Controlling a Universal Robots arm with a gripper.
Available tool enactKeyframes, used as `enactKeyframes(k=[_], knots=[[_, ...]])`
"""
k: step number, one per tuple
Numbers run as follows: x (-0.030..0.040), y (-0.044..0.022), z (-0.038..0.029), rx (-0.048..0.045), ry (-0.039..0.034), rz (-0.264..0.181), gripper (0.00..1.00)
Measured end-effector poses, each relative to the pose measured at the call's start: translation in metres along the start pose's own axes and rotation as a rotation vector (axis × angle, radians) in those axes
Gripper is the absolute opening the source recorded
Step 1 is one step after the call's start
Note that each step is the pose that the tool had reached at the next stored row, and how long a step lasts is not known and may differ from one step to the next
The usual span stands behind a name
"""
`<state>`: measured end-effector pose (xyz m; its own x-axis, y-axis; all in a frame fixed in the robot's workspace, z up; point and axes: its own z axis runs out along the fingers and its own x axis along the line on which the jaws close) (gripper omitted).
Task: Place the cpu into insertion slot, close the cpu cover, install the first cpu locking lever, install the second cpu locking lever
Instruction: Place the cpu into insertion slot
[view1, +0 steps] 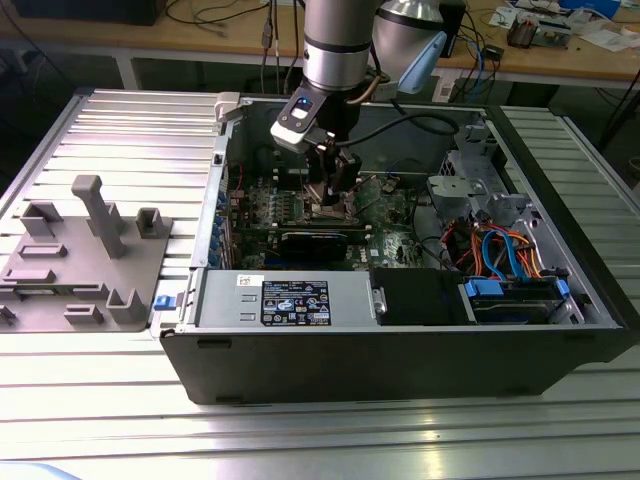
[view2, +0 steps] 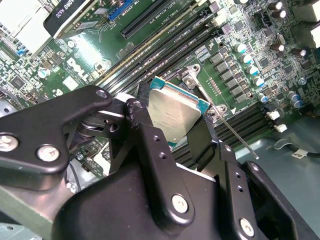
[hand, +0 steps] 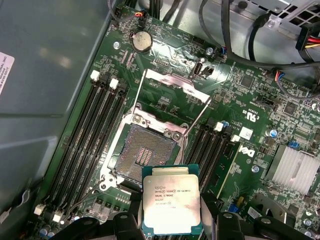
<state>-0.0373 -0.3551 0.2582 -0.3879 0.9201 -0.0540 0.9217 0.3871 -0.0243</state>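
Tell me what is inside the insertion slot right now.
In the first wrist view the insertion slot holds no chip: its bare contact field and dark centre show. Gripped in the jaws, the cpu hangs over one corner and hides that part.

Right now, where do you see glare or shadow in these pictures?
In the first wrist view, the open cpu cover glares white and the cpu top shines dully; in the exterior view, the table ribs gleam and the inside of the computer case is darker.
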Motion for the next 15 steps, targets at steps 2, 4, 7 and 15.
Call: enactKeyframes(k=[2,4,7,15], knots=[[0.0000,0.0000,0.0001,0.0000,0.0001,0.001,0.55],[0.0000,0.0000,0.0001,0.0001,0.0001,0.003,0.55],[0.0000,0.0000,0.0002,0.0002,0.0002,0.004,0.55],[0.0000,0.0000,0.0005,0.0004,0.0003,0.008,0.55]])
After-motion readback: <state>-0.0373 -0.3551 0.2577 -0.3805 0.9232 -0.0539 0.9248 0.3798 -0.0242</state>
